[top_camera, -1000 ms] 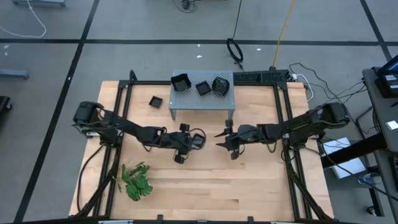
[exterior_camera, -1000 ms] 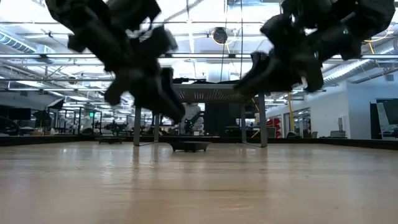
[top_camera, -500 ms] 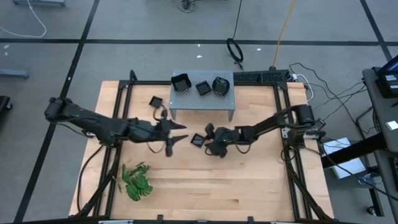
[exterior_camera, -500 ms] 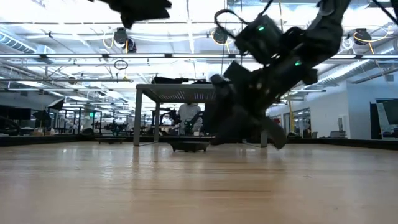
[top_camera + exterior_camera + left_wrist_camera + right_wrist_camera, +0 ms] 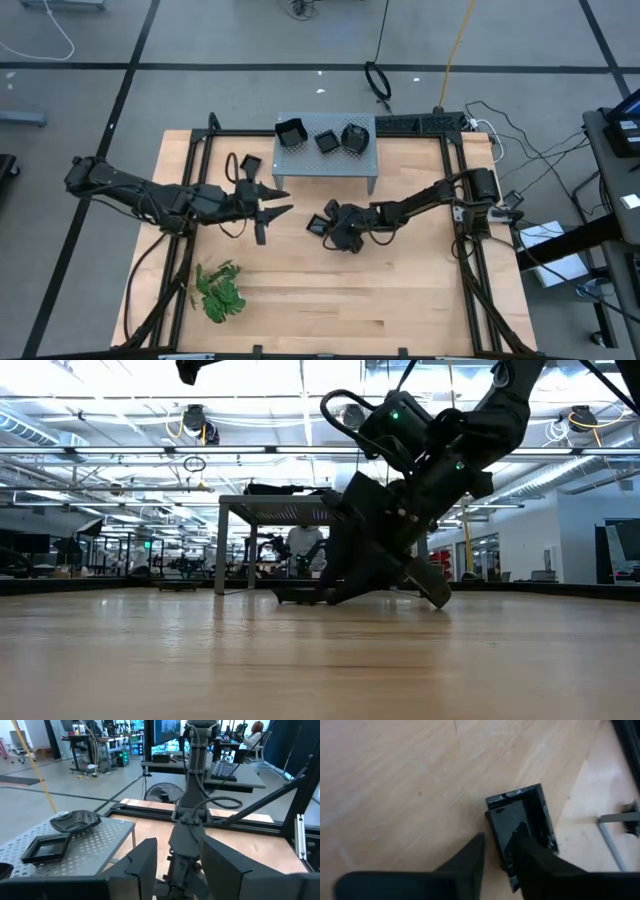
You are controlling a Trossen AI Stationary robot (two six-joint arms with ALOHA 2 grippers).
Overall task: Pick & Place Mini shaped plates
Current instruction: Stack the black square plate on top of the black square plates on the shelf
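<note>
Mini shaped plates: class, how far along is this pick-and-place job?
Seemingly done: three plates sit on the stand. In hand: the right gripper is down at a square plate on the table. Remaining: another plate beside the stand; the left gripper hovers open near it.

Five glossy black mini plates — three atop stand, two on table.

My worktop is pale wood, smooth, with fine grain and a soft sheen. The square plate under my right claw is glossy black, mirror-slick inside. My fingers look matt dark plastic. Behind the plate, the stand is dull grey perforated metal, its plates glossy black.
</note>
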